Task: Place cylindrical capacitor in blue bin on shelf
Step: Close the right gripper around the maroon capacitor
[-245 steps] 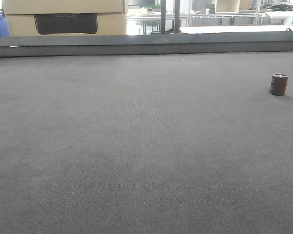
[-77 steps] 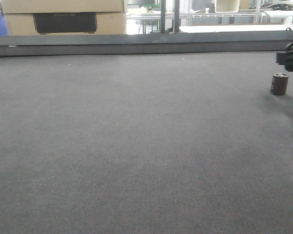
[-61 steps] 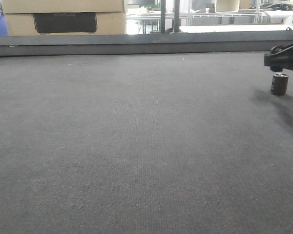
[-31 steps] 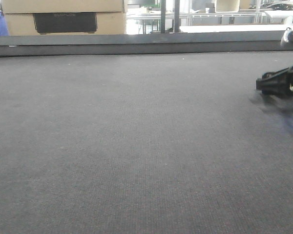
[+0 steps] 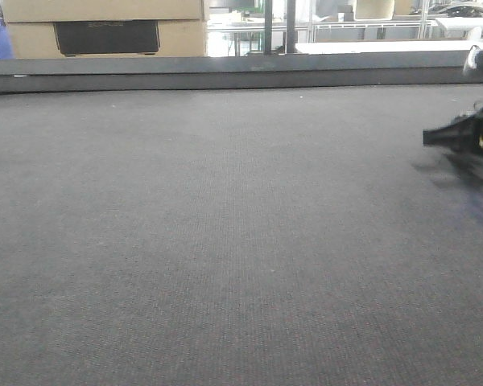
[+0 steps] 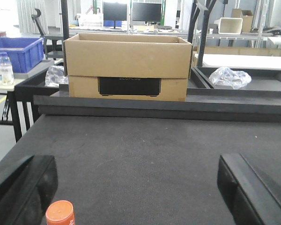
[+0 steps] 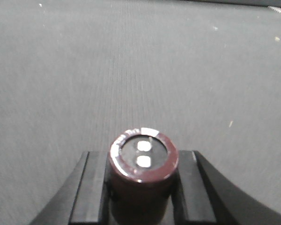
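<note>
In the right wrist view the cylindrical capacitor, a maroon cylinder with two silver terminals on top, stands upright on the dark mat between the black fingers. My right gripper is shut on it, a pad pressing each side. From the front, the right gripper sits low at the mat's far right edge and hides the capacitor. My left gripper hovers wide open over bare mat, holding nothing. The shelf is in view at far left.
An orange-capped bottle stands by the left finger. A cardboard box sits behind a raised dark ledge at the mat's far edge. The blue bin and a water bottle are on the shelf at far left.
My right gripper came in from the right, dropped over the capacitor, and now covers it in the front view. In the last half second it has closed on the capacitor.
</note>
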Controlling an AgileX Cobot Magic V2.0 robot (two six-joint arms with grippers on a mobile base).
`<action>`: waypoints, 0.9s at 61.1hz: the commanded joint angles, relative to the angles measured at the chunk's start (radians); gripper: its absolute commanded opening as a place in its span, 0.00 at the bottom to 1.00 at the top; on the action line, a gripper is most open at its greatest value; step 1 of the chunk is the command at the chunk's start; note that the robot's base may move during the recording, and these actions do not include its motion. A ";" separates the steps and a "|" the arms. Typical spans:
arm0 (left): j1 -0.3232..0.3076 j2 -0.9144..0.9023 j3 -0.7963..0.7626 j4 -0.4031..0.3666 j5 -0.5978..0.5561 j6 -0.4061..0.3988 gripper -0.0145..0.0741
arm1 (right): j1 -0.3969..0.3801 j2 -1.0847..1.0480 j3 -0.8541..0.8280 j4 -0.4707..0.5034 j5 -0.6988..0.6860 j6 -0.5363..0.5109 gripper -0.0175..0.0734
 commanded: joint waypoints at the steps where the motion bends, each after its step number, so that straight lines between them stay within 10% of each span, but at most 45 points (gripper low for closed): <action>1: 0.033 0.014 -0.004 -0.030 -0.011 -0.008 0.84 | -0.001 -0.096 -0.005 0.003 0.039 -0.002 0.01; 19: 0.183 0.173 0.134 -0.065 -0.084 -0.008 0.84 | -0.001 -0.440 -0.005 0.003 0.468 -0.002 0.01; 55: 0.204 0.832 0.253 -0.090 -0.846 -0.008 0.84 | -0.001 -0.859 -0.005 0.003 0.804 -0.002 0.01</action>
